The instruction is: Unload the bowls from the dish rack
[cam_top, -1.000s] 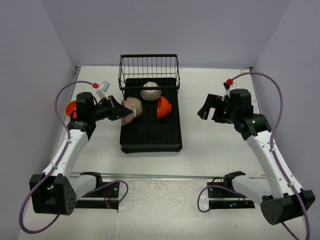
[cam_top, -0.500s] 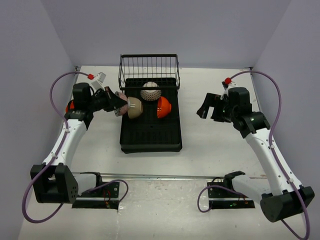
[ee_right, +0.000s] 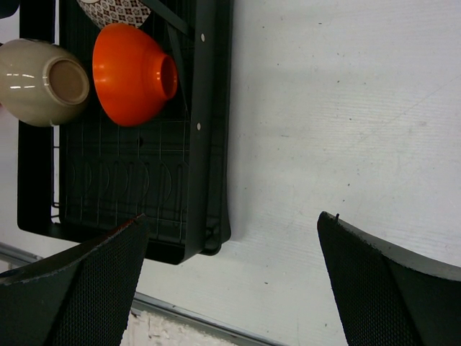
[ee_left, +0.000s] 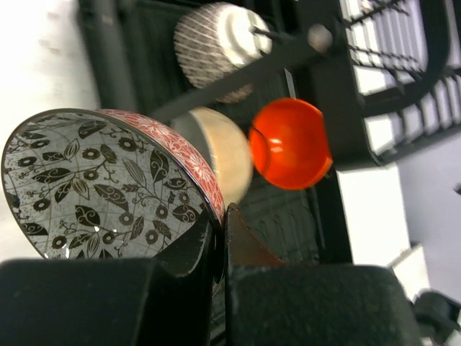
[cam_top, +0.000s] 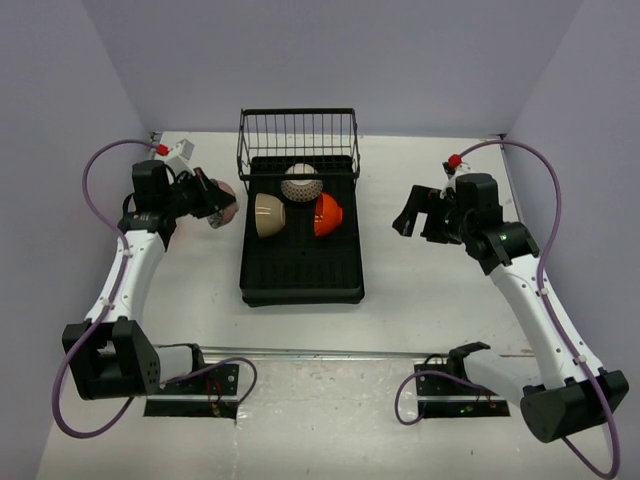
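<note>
The black dish rack (cam_top: pixel 300 270) lies mid-table with its wire basket (cam_top: pixel 298 140) at the far end. Three bowls rest in it: a beige one (cam_top: pixel 268 215), an orange one (cam_top: pixel 328 213) and a white patterned one (cam_top: pixel 301 183). My left gripper (cam_top: pixel 208 200) is shut on the rim of a fourth bowl (ee_left: pixel 94 187), red outside with a black leaf pattern inside. It holds that bowl tilted above the table, just left of the rack. My right gripper (cam_top: pixel 415 215) hangs open and empty over bare table, right of the rack (ee_right: pixel 202 144).
Grey walls close the table on three sides. A metal rail (cam_top: pixel 320 352) runs across the near edge in front of both arm bases. The wrist cables loop out beside each arm.
The left arm has pulled the red patterned bowl leftward out of the rack, past its left edge and over the table. The right arm has hardly moved.
</note>
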Robot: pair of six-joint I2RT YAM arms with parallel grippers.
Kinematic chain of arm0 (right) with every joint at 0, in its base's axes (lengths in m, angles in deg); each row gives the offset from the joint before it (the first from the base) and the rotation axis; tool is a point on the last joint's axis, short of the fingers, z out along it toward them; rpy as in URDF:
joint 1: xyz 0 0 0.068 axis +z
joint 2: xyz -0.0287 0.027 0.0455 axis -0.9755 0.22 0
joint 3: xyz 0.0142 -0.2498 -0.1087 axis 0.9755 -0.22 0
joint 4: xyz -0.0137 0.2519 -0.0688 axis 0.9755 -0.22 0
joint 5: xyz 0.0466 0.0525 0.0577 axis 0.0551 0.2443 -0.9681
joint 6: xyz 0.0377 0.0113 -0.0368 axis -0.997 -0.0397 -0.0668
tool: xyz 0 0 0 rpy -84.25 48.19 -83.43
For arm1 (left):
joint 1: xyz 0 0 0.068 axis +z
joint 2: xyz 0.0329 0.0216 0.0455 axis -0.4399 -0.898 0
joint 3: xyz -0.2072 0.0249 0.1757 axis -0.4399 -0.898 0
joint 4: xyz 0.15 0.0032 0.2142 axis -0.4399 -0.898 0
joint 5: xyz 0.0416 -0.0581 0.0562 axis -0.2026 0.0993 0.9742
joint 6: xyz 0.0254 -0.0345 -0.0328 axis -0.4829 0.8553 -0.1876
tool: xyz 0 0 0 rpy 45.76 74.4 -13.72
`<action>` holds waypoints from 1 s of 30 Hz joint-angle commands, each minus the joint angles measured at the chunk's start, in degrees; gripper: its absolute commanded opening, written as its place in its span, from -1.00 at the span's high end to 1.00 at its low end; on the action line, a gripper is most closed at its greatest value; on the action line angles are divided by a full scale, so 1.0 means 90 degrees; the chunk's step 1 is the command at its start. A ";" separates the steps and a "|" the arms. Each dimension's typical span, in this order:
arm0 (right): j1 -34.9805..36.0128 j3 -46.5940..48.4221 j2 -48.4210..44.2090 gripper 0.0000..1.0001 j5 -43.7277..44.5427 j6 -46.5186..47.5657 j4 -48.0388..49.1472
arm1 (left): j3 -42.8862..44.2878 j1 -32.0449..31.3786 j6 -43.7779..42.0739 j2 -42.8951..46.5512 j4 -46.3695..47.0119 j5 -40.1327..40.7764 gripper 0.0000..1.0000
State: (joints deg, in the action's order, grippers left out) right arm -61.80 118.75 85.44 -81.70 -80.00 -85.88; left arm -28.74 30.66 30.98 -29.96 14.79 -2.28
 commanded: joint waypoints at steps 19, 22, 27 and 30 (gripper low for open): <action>0.0066 0.0315 0.0162 -0.98 -0.0152 0.0077 0.0111 | 0.1221 0.0333 0.0426 -0.0483 -0.2765 0.6591 1.00; 0.0066 0.0315 0.0142 -0.98 -0.0162 0.0087 0.0101 | 0.0742 0.0509 0.0476 -0.0502 -0.2707 0.6845 1.00; 0.0066 0.0237 0.0103 -0.98 -0.0172 0.0077 0.0101 | 0.0379 0.0948 0.0583 -0.0814 -0.2618 0.6787 1.00; 0.0066 0.0266 0.0103 -0.98 -0.0123 0.0087 0.0091 | 0.0292 0.1065 0.0613 -0.0970 -0.2502 0.6826 1.00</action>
State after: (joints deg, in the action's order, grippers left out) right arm -61.54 118.86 86.92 -81.83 -80.02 -85.82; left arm -26.10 39.22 34.98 -38.13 -10.50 55.69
